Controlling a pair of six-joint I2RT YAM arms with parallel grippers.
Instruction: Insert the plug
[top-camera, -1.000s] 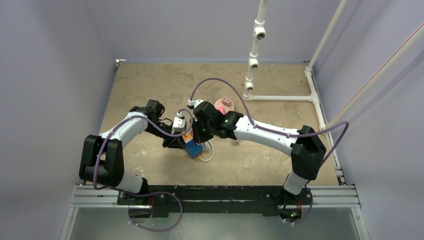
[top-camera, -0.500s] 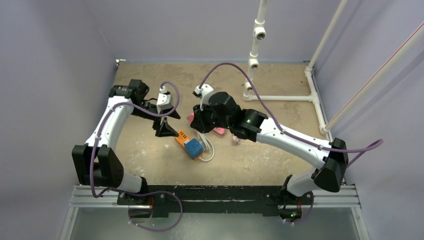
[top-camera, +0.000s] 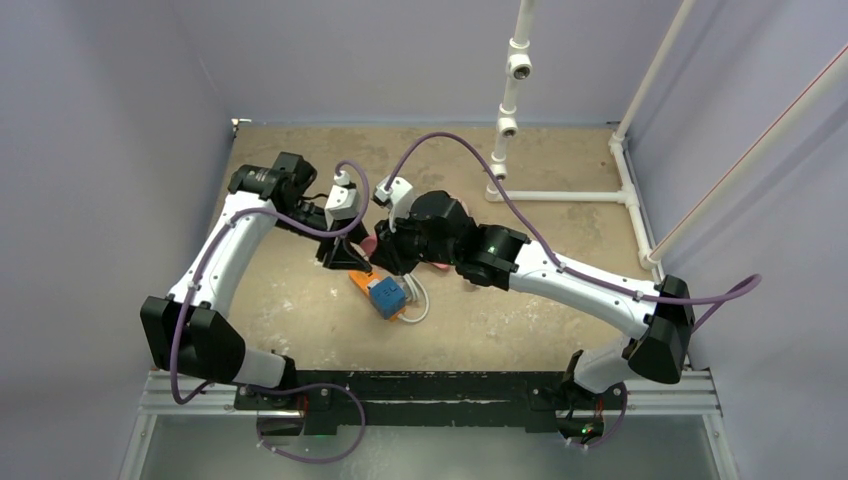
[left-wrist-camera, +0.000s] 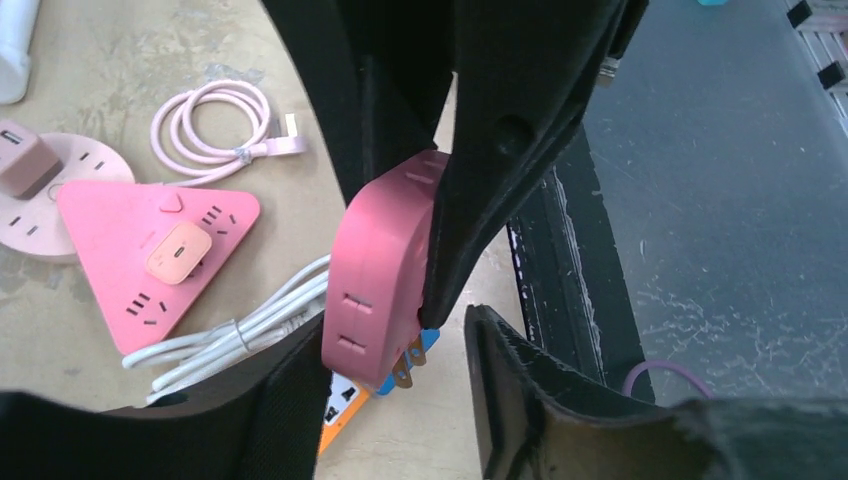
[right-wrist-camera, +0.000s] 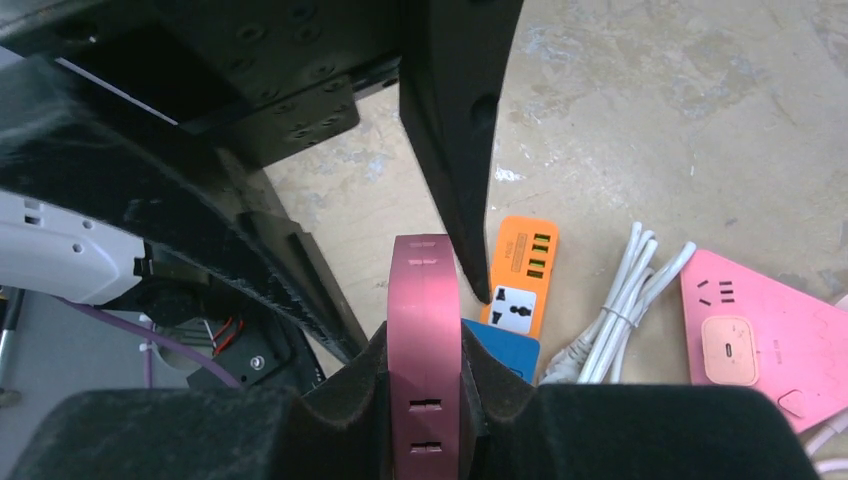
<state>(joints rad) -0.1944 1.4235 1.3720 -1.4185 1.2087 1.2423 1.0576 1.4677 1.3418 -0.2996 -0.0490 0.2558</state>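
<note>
My right gripper (right-wrist-camera: 425, 372) is shut on the pink plug (right-wrist-camera: 425, 330), which it holds on edge above the table. The plug (left-wrist-camera: 380, 270) has brass prongs (left-wrist-camera: 405, 368) pointing down and to the right. My left gripper (left-wrist-camera: 395, 340) is open and straddles the plug's lower end. Its left finger lies close against the plug, while its right finger (left-wrist-camera: 510, 390) stands apart. Below lies an orange power strip (right-wrist-camera: 520, 265) with a blue adapter (right-wrist-camera: 500, 345) plugged into it. From above, both grippers (top-camera: 350, 255) (top-camera: 388, 250) meet just behind the orange strip (top-camera: 360, 281).
A pink triangular power strip (left-wrist-camera: 140, 250), a round pink one (left-wrist-camera: 30, 190), a coiled pink cable (left-wrist-camera: 215, 120) and a bundled white cable (left-wrist-camera: 230, 330) lie nearby. White pipes (top-camera: 510, 100) stand at the back right. The black rail (top-camera: 430, 385) marks the near edge.
The left gripper opened, swung away to the left, then came back right and now straddles the plug. The right arm shifted back and left, still holding the plug.
</note>
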